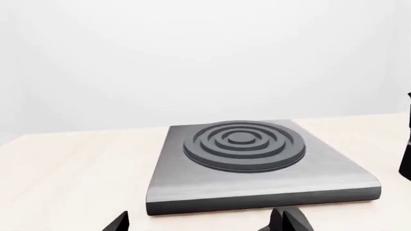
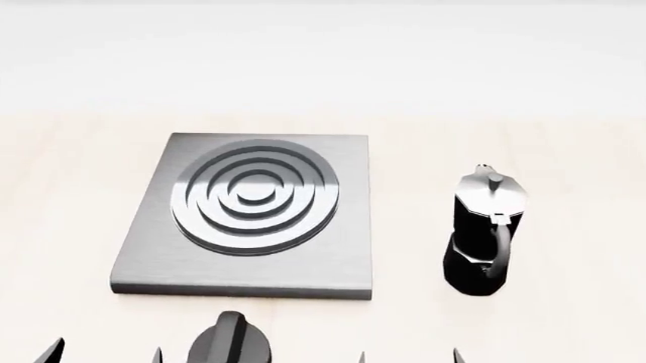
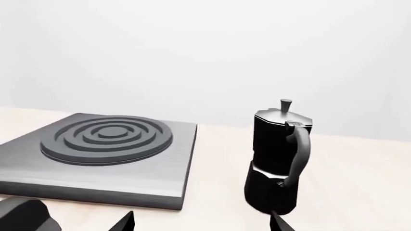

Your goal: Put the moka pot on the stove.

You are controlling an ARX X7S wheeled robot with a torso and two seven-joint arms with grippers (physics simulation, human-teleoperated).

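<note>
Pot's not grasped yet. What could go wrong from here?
1. The tall glossy black faceted moka pot stands upright on a narrow base; a sideways nudge from the right claw may tip it.
2. Its curved handle faces that claw, so the fingers could catch it and spin the pot.
3. The raised ring burner on the brushed grey stove could leave an off-centre pot tilted.

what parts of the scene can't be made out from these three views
- Left gripper: every view's bottom edge cuts it, showing only the fingertips.
- Right gripper: likewise cut off.
- Moka pot: in the left wrist view only a dark sliver shows at the frame edge.
- Dial knob: cut by the head view's bottom edge.
- Stove: far side wall faces away.
</note>
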